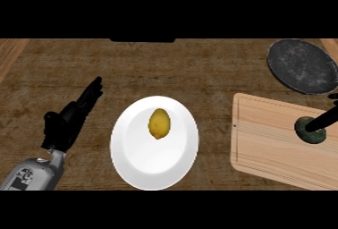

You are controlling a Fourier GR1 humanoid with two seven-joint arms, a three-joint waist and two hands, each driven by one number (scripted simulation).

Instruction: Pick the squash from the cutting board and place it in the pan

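Two hands are in view over a brown wooden worktop [198, 76]. Taking the white plate [154, 165] as the landmark: it lies nearest the onlooker, at the middle, and carries a yellow lemon [159, 124] on its far half. Left of the plate, apart from it, the left hand [69, 120] rises from a grey forearm, its fingers straight and pressed together, pointing away, holding nothing. Right of the plate, with a strip of bare worktop between, lies the pale wooden cutting board [277, 152], set at a slight angle. On the board's right part sits the dark green squash [310, 134]. The right hand [327, 118] enters from the right edge and shows only as dark fingers reaching down onto the squash's top; whether they pinch it cannot be told. Farthest off, beyond the board and right of the plate, stands the dark round pan [302, 65].
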